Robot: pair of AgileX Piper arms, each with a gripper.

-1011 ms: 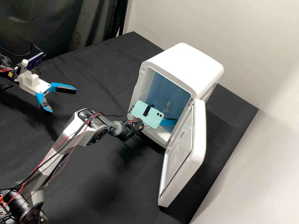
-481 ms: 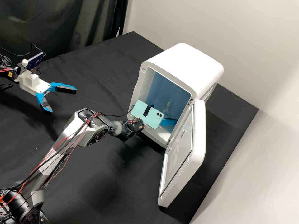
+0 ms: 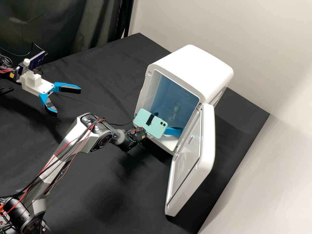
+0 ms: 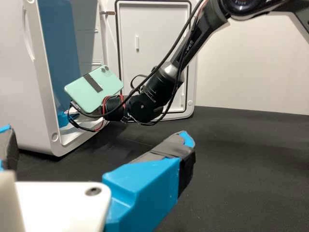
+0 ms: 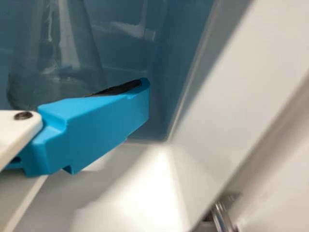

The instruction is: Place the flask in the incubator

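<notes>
The white incubator [image 3: 195,65] stands at the bench's back right with its door [image 3: 191,156] swung open. A clear glass flask [image 3: 175,109] stands upright inside, against the blue inner wall. My right gripper [image 3: 167,123] is in the doorway, low in the chamber, open and holding nothing, with a mint-green phone [image 3: 151,123] on its wrist. In the right wrist view one blue finger [image 5: 96,121] lies just short of the flask [image 5: 48,53]. My left gripper [image 3: 65,99] hangs open over the bench at the far left, empty, facing the incubator [image 4: 34,96].
The open door [image 4: 149,48] juts toward the bench's front on the chamber's right side. Black cloth covers the bench [image 3: 107,74]. The right arm's elbow [image 3: 87,136] and its red cables span the middle. A white wall runs close behind the incubator.
The right arm has drawn back a little from the chamber and dropped slightly, leaving the flask standing. The left gripper has shifted a bit toward the back.
</notes>
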